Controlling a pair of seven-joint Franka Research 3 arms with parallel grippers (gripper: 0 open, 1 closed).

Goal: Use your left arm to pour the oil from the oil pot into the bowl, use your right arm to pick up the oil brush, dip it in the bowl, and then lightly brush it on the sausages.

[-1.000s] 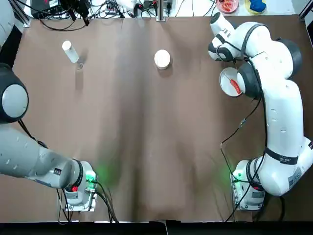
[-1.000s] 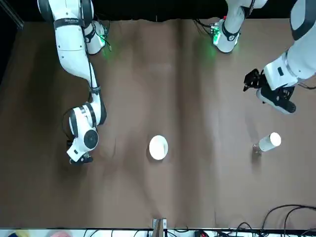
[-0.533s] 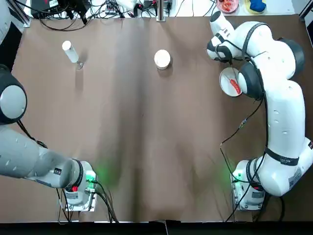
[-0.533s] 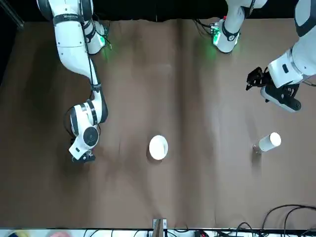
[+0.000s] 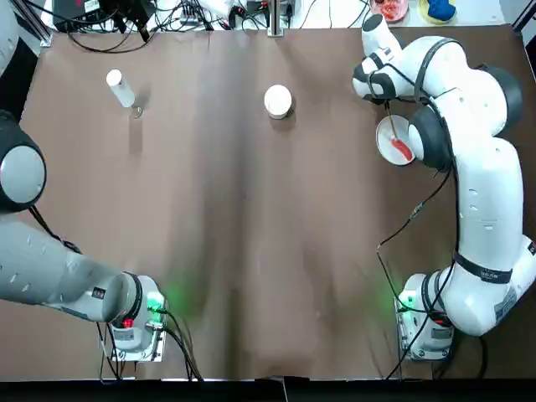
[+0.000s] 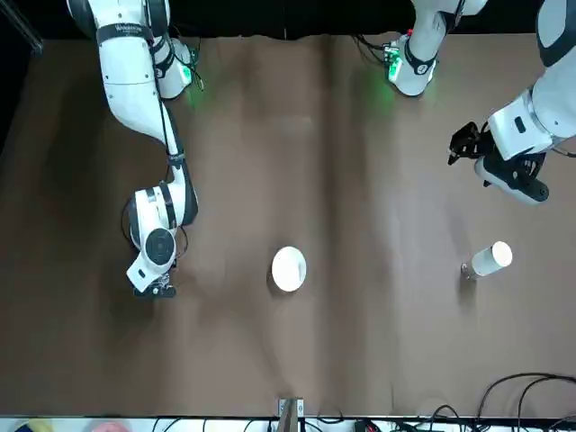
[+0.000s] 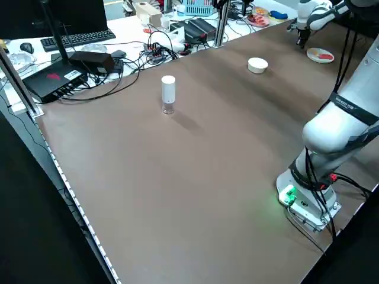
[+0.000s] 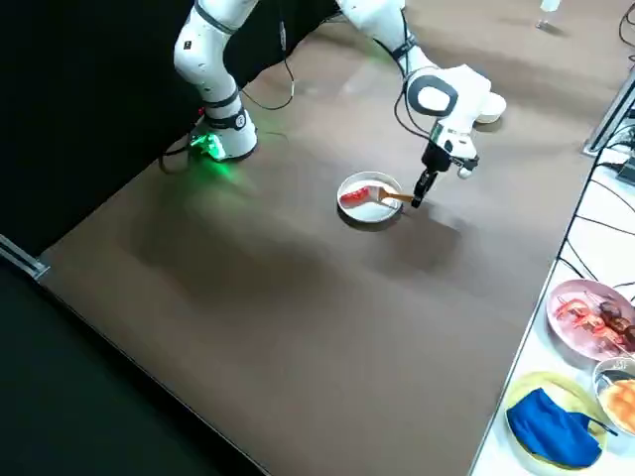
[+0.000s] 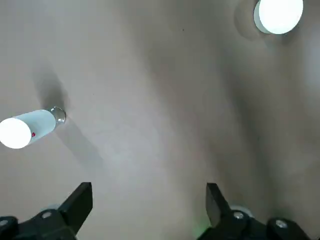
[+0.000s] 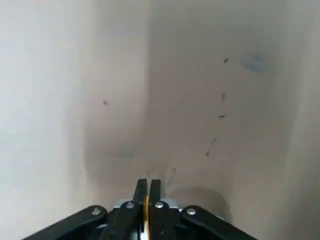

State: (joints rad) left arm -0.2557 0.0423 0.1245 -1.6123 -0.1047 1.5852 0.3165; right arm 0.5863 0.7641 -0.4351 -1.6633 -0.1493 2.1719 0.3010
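Behind the far edge of the surface (image 5: 251, 251) you have a clutter of cables (image 7: 148, 50), a keyboard (image 7: 74, 38) and black boxes (image 7: 56, 80). Off the far right corner stand a dish of pinkish-red food (image 8: 592, 315), a yellow plate with a blue cloth (image 8: 551, 428) and part of another small dish. Nothing lies on the surface between the arms and the task things.

Your right pincer (image 8: 421, 188) is low over the surface near the far right corner, just beyond the white plate (image 5: 387, 134). Its fingers (image 10: 141, 192) are nearly together, pinched on the oil brush (image 8: 395, 197) by the yellow-orange handle. In the right side view the brush reaches from the pincer over the plate rim, its tip at or just over the plate; you cannot tell whether it touches.

Your left pincer (image 6: 468, 142) hangs high above the left side of the surface, fingers (image 9: 80, 202) spread wide, holding nothing and touching nothing.

The oil pot (image 5: 120, 88) stands upright near the far left corner, well apart from the left pincer. The bowl (image 5: 278, 100) sits near the middle of the far edge; its contents cannot be made out. The sausages (image 5: 403, 149), one red piece, lie on the white plate.
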